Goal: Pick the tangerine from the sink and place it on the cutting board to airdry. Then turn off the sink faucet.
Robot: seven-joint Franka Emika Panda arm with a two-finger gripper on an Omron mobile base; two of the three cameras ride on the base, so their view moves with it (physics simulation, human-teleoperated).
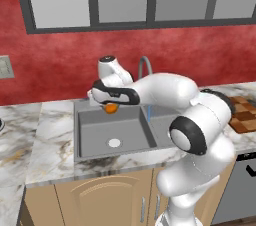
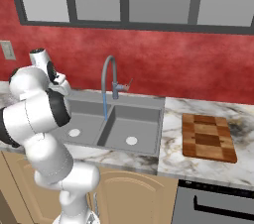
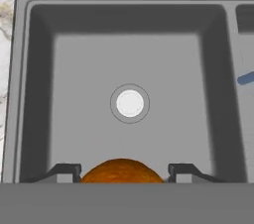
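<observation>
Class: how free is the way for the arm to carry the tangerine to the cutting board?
Probably free. The claw holds the tangerine above the sink; only the faucet rises between it and the bare cutting board.

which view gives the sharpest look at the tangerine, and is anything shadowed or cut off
Hand view: the tangerine is large and crisp between the fingertips, its lower part cut off; the sink walls are shaded dark. Left base view: it is small and soft-edged, shadowed under the gripper.
</observation>
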